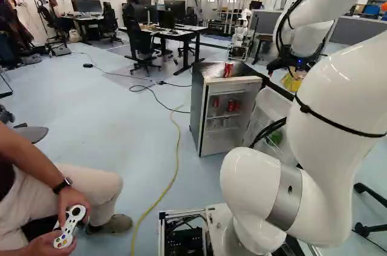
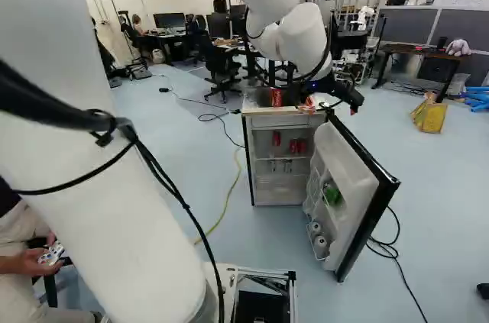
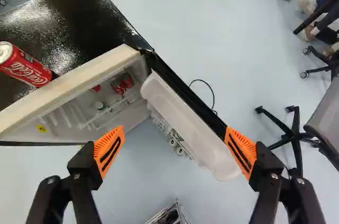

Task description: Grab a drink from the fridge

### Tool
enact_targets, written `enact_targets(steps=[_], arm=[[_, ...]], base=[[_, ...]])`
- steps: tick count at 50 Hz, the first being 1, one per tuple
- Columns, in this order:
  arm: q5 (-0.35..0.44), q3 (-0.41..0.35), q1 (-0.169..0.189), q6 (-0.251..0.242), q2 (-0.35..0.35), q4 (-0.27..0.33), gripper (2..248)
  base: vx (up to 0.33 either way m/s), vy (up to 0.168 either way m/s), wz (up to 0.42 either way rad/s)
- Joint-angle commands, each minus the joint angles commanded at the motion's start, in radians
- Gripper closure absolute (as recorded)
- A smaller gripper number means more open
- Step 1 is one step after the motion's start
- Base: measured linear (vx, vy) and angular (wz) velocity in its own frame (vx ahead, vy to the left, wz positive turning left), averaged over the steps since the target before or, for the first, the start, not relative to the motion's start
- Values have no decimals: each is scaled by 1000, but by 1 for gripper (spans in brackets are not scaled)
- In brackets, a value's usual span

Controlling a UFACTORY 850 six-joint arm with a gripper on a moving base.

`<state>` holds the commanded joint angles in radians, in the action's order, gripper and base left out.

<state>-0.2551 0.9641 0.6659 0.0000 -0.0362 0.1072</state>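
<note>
The black two-fingered hand (image 2: pixel 332 104) stands with its orange-padded fingers wide apart. A red-and-white metal can (image 3: pixel 24 67) stands near the glossy black fridge top's (image 3: pixel 74 20) front edge; smaller-looking red cans (image 2: pixel 297 146) sit inside.

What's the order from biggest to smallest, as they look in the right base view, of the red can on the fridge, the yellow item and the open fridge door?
1. Open fridge door
2. Yellow item
3. Red can on top of the fridge
</note>
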Motion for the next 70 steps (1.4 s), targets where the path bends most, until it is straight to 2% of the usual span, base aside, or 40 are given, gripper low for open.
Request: enact_targets(steps=[20, 43, 70], arm=[[-110, 69, 52, 0, -66, -35, 3], [-137, 154, 108, 0, -142, -104, 3], [-159, 259, 168, 0, -233, -242, 3]], base=[[0, 0, 0], [0, 0, 0], [0, 0, 0]])
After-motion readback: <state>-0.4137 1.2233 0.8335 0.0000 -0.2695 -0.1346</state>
